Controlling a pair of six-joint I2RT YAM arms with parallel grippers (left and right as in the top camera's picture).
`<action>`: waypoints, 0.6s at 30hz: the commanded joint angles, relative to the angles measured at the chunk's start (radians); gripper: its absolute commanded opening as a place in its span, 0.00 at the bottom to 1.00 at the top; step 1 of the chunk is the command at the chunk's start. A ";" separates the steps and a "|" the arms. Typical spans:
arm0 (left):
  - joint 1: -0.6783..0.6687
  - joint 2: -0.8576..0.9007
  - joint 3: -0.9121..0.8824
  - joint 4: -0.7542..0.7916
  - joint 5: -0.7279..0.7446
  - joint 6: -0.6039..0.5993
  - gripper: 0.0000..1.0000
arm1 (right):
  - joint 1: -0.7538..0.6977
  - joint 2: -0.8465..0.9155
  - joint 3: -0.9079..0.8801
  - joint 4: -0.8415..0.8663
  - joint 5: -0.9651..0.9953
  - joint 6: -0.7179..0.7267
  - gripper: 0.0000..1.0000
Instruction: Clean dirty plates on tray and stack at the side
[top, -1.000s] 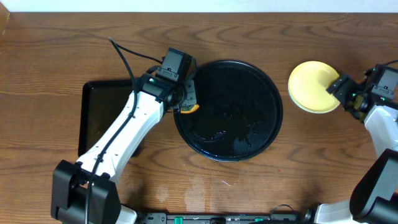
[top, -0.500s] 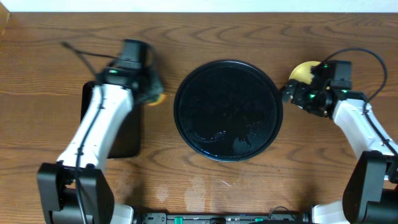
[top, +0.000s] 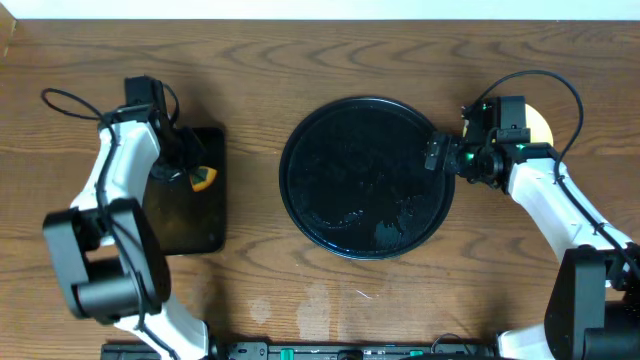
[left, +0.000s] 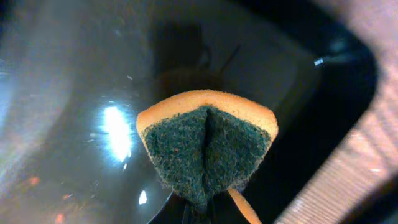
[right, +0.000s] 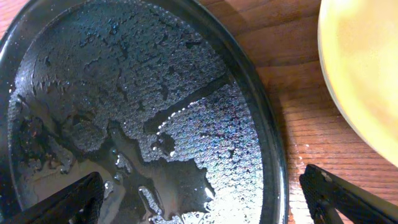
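The round black tray (top: 340, 205) sits mid-table with no plate on it. From above it shows wet patches near its lower edge. The right wrist camera shows more, a thin sheet of water pooled across the floor (right: 155, 124) and fine beads clinging round it. A pale yellow plate (right: 367, 68) rests on the bare wood just off the tray's right rim, apart from it. From above only a sliver (top: 541, 126) peeps out behind the right arm, and I can't tell whether anything lies beneath it.

The right gripper (top: 437, 153) hangs over the tray's right edge, fingers spread wide with nothing between them. A green light glows on its wrist.

Over on the left, the left gripper (top: 188, 170) is pinching a sponge (left: 208, 149) above the black rectangular tray (top: 190, 225). From above the sponge is a yellow-green scrap. The left wrist view shows it folded, dark green scouring face outward with an orange foam edge, and lamps glinting in the shiny tray below.

The table (top: 300, 60) is brown wood with a strong grain, and a pale strip runs along its far edge. Black cables loop from both arms.
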 joint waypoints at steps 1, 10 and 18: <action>0.014 0.035 -0.011 -0.002 0.012 0.027 0.08 | 0.013 -0.026 0.003 -0.011 0.008 -0.018 0.99; 0.089 0.028 -0.006 -0.022 0.012 0.028 0.62 | 0.013 -0.040 0.003 -0.063 0.007 -0.019 0.99; 0.147 -0.085 0.018 -0.065 0.132 0.039 0.78 | 0.013 -0.230 0.003 -0.127 0.000 -0.026 0.99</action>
